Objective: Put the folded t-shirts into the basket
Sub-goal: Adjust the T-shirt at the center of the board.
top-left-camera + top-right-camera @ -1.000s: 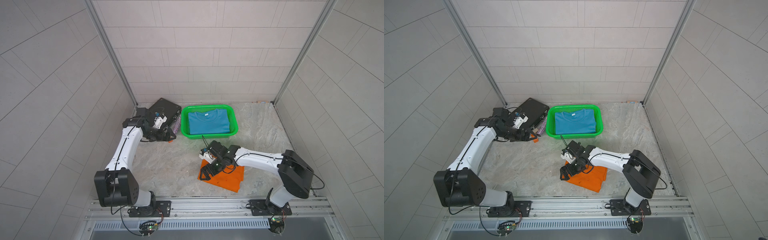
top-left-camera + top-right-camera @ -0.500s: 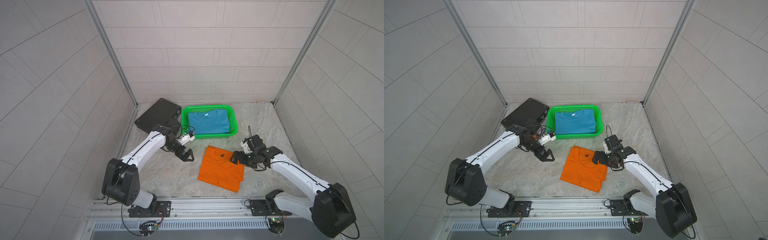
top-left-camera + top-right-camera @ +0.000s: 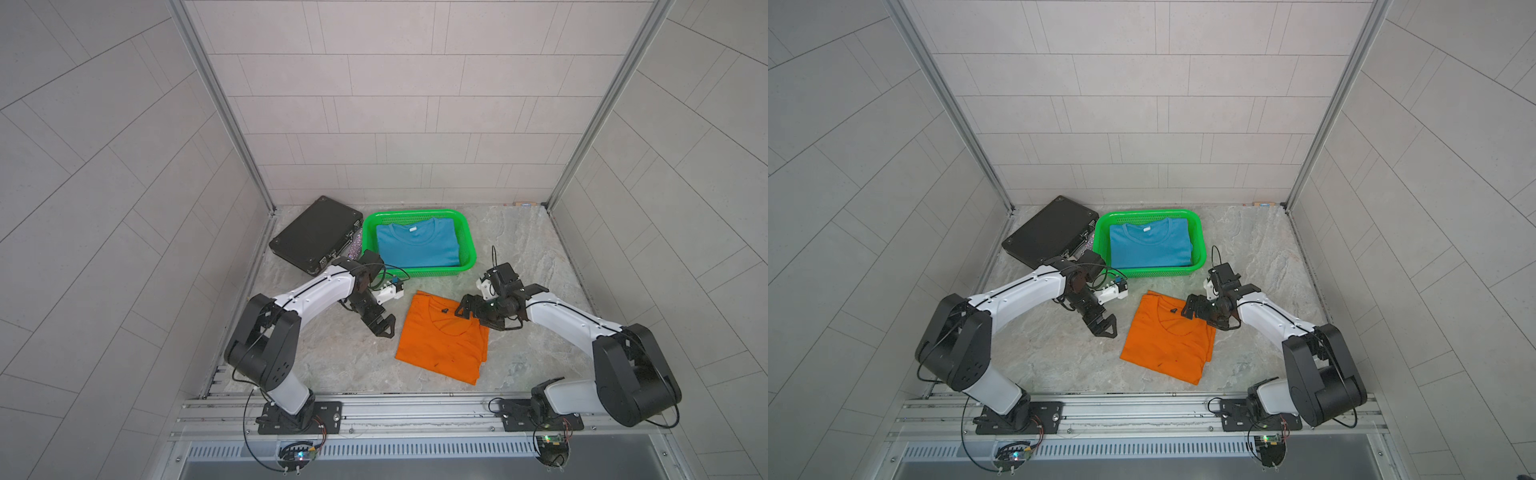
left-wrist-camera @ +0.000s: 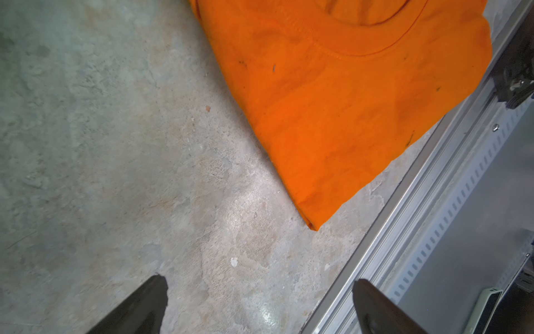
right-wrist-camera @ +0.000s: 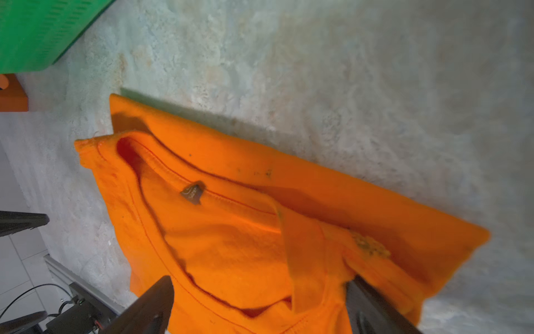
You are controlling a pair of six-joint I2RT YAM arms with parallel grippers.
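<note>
An orange folded t-shirt (image 3: 442, 340) (image 3: 1165, 343) lies flat on the stone floor in front of the green basket (image 3: 468, 237) (image 3: 1200, 245). A teal folded t-shirt (image 3: 417, 245) (image 3: 1148, 245) lies inside the basket. My right gripper (image 3: 471, 316) (image 3: 1200, 313) is open at the orange shirt's collar-end right corner. In the right wrist view its jaws (image 5: 260, 303) straddle orange cloth (image 5: 231, 231), and one finger (image 5: 372, 309) is partly covered by a fold. My left gripper (image 3: 384, 326) (image 3: 1106, 326) (image 4: 260, 303) is open over bare floor just left of the orange shirt (image 4: 332, 101).
A flat black case (image 3: 316, 235) (image 3: 1050, 232) lies left of the basket, with a small glittery item (image 3: 355, 249) between them. The metal base rail (image 3: 415, 409) (image 4: 433, 217) runs along the front edge. Tiled walls close in both sides and the back.
My left gripper came from beside the black case to the floor left of the orange shirt. My right arm swung from across the shirt to its right side, then edged onto the collar corner.
</note>
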